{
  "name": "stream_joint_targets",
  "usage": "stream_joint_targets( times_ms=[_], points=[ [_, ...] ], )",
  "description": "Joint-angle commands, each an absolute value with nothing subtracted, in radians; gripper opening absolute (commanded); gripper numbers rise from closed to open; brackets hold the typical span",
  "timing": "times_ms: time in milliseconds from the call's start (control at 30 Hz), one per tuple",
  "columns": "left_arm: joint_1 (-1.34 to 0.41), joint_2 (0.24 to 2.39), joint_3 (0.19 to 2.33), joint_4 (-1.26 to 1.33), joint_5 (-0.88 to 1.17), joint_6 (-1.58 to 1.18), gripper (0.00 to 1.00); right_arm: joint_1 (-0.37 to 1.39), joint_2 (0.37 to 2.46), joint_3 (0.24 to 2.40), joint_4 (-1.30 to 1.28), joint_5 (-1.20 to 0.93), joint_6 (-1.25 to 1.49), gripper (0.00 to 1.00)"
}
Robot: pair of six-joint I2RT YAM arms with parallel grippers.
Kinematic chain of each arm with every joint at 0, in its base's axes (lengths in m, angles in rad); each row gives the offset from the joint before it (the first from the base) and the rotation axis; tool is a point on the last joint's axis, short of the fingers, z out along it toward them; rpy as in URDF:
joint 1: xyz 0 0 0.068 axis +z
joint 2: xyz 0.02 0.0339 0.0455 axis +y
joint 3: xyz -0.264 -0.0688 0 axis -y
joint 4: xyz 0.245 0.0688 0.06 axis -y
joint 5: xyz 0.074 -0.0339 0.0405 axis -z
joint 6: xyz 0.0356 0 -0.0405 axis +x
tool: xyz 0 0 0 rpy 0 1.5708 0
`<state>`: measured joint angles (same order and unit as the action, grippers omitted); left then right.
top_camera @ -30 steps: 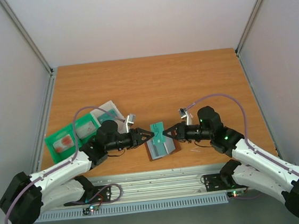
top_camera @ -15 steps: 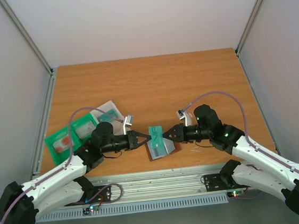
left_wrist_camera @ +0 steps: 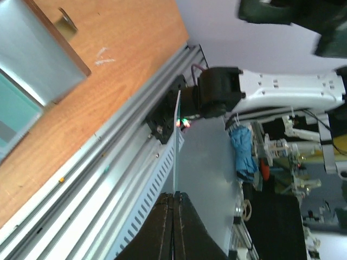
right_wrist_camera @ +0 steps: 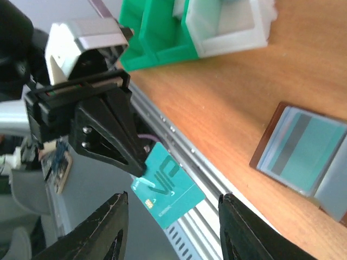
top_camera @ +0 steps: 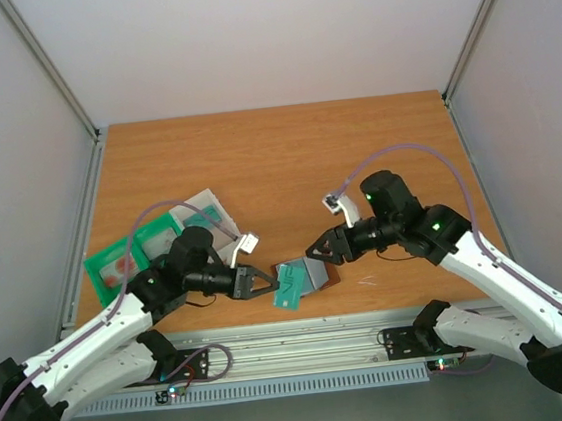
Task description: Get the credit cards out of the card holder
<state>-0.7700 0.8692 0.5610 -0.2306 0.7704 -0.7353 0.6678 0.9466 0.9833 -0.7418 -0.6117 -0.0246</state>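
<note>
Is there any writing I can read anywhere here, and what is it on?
"VIP": on the teal credit card pinched by the left gripper.
Smaller marks on that card: too small to read.
The striped card in the card holder: no readable text.

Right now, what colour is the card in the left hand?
The card is teal, clearest from the right wrist.

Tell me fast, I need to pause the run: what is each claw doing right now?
Left claw: closed, holding a teal card.
Right claw: open, holding nothing.
</note>
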Motion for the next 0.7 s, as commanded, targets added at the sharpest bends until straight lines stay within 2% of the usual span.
stream_joint_targets(
  times_ms=[0, 233, 500, 567, 667],
  points=[
    [-0.774, 0.825, 0.593, -0.252, 0.888, -0.670, 0.00, 0.672, 1.005, 0.986, -0.761, -0.795, -0.116, 0.47],
    [-0.773, 0.833, 0.602, -0.264, 0.920, -0.648, 0.00, 0.679, 1.102, 0.933, -0.639, -0.964, -0.078, 0.47],
    [-0.774, 0.828, 0.601, -0.239, 0.932, -0.653, 0.00, 0.738, 1.162, 0.927, -0.628, -0.972, -0.095, 0.45],
    [-0.775, 0.833, 0.602, -0.244, 0.929, -0.653, 0.01, 0.744, 1.166, 0.920, -0.618, -0.968, -0.094, 0.39],
    [-0.773, 0.835, 0.608, -0.267, 0.912, -0.646, 0.00, 0.745, 1.157, 0.909, -0.596, -0.962, -0.083, 0.19]
  ],
)
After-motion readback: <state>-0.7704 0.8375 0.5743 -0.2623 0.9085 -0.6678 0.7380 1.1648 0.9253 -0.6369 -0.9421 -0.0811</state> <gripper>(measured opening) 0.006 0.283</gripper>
